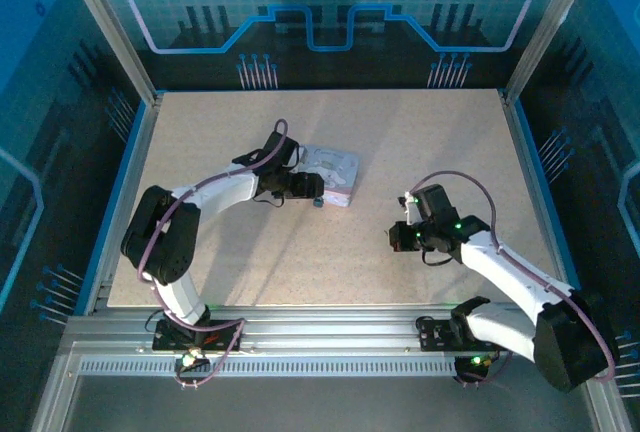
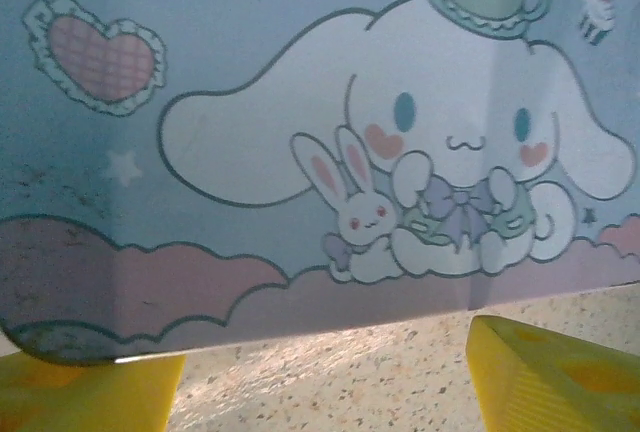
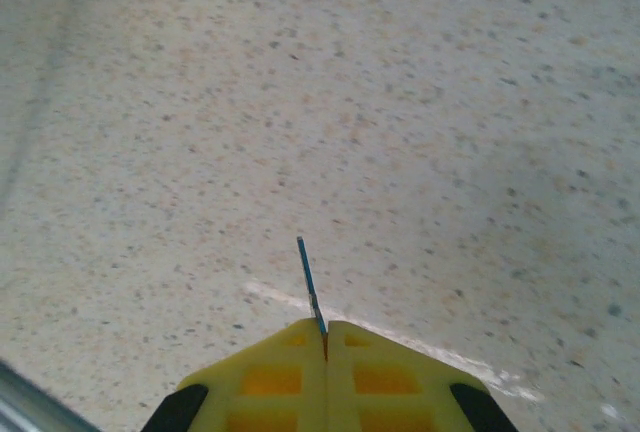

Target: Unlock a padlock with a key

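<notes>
left gripper (image 2: pixel 320 372) wide apart at tin (image 2: pixel 300 152) | right gripper (image 3: pixel 325 337) clamped on key (image 3: pixel 307 277) | padlock (image 1: pixel 318 203) beside tin

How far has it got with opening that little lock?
Done: the right claw is shut on the key, whose thin blade sticks out in front. In hand: the left claw sits open at the edge of the cartoon tin. Left: the padlock lies by the tin, well apart from the key, so the key is yet to be carried over, put in and turned.
</notes>
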